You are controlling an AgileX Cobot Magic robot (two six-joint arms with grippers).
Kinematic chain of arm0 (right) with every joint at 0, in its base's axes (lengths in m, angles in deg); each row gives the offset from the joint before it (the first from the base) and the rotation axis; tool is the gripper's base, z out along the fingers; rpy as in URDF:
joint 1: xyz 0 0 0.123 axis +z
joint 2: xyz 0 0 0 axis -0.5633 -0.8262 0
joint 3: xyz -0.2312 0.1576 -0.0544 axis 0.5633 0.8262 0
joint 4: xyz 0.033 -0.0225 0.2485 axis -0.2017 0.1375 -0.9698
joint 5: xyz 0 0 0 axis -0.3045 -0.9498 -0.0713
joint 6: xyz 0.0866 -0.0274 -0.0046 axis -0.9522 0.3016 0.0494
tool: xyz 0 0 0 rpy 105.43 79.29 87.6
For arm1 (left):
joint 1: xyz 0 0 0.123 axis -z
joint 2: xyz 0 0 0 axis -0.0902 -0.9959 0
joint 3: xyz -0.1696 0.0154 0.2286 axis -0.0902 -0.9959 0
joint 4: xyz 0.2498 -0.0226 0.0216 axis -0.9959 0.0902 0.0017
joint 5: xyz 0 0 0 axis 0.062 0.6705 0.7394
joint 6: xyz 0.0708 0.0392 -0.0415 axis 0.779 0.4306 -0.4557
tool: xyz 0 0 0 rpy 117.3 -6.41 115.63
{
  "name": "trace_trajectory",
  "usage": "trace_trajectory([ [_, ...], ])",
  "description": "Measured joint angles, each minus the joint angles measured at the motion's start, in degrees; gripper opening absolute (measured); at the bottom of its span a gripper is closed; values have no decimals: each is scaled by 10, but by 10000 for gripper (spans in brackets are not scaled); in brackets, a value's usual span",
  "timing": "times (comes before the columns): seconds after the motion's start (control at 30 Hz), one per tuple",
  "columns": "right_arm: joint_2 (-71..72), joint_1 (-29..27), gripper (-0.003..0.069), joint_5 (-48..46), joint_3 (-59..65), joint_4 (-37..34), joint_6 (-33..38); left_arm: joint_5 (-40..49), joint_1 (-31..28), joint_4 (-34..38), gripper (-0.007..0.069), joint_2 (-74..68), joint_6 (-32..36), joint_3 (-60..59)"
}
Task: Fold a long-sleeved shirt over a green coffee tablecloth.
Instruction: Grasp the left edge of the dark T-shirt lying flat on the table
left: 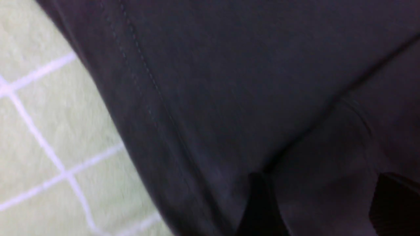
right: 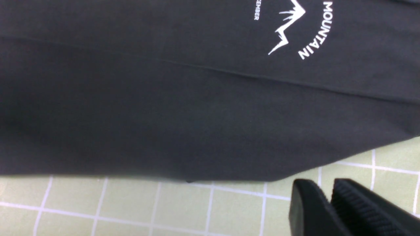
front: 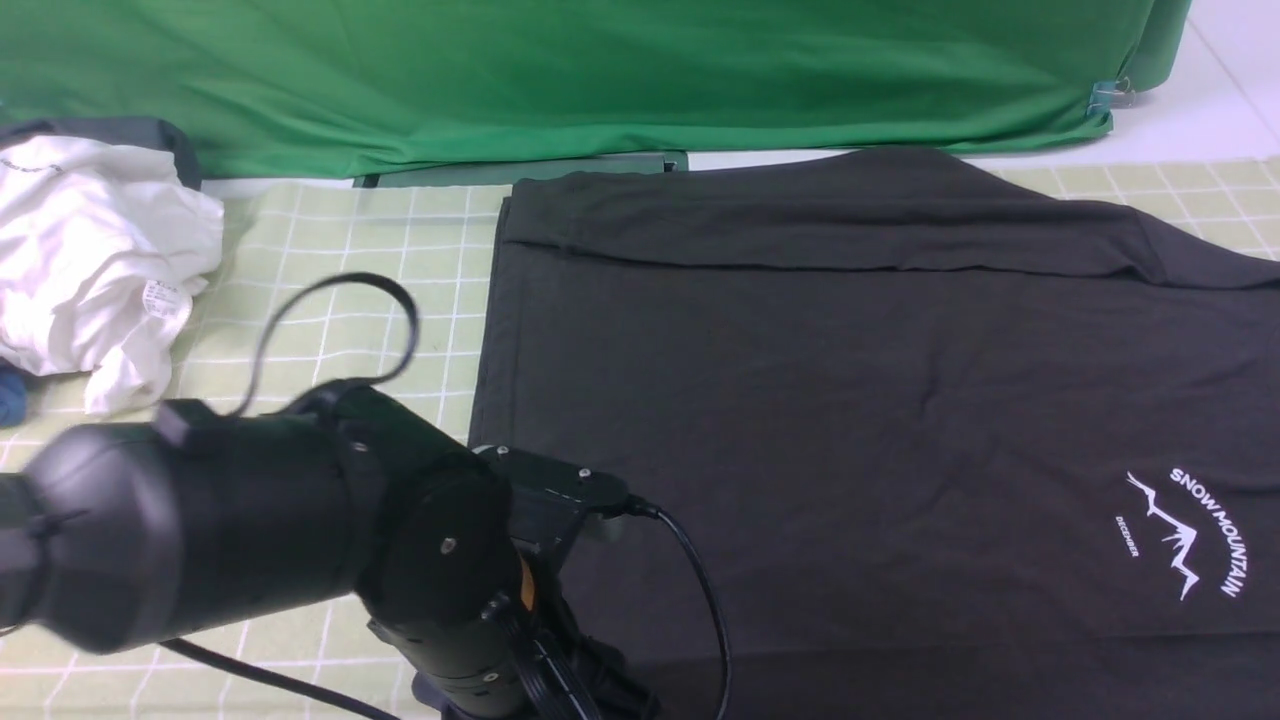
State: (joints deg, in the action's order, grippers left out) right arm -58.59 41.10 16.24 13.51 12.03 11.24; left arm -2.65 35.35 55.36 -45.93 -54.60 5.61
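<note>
The black long-sleeved shirt [front: 850,400] lies flat on the green coffee tablecloth [front: 400,250], its white mountain print [front: 1185,535] at the right. A sleeve [front: 800,225] is folded along its far edge. My left arm [front: 300,520] reaches in over the shirt's near left corner; its gripper is hidden there. In the left wrist view the left gripper [left: 321,183] is open, its fingers wide apart just above the shirt [left: 229,82] near its stitched hem. The right gripper [right: 323,186] hovers over the tablecloth [right: 131,203] beside the shirt's edge [right: 164,98], its fingers parted by a narrow gap and holding nothing.
A crumpled white garment [front: 90,260] lies at the back left of the cloth, with a bit of blue fabric [front: 10,395] beside it. A deep-green backdrop [front: 600,80] hangs behind the table. A black cable [front: 340,300] loops up from my left arm.
</note>
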Motion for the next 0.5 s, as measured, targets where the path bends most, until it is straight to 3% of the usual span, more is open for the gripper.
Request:
trace_trajectory([
  [0.17, 0, 0, 132, 0, 0, 0, 0, -21, 0, 0, 410, -16, -4, 0],
  [0.33, 0, 0, 139, 2, 0, 0, 0, -21, 0, 0, 319, -16, -5, 0],
  [0.43, 0, 0, 146, 3, 0, 0, 0, -21, 0, 0, 219, -16, -4, 0],
  [0.5, 0, 0, 151, 5, 0, 0, 0, -21, 0, 0, 111, -16, -4, 0],
])
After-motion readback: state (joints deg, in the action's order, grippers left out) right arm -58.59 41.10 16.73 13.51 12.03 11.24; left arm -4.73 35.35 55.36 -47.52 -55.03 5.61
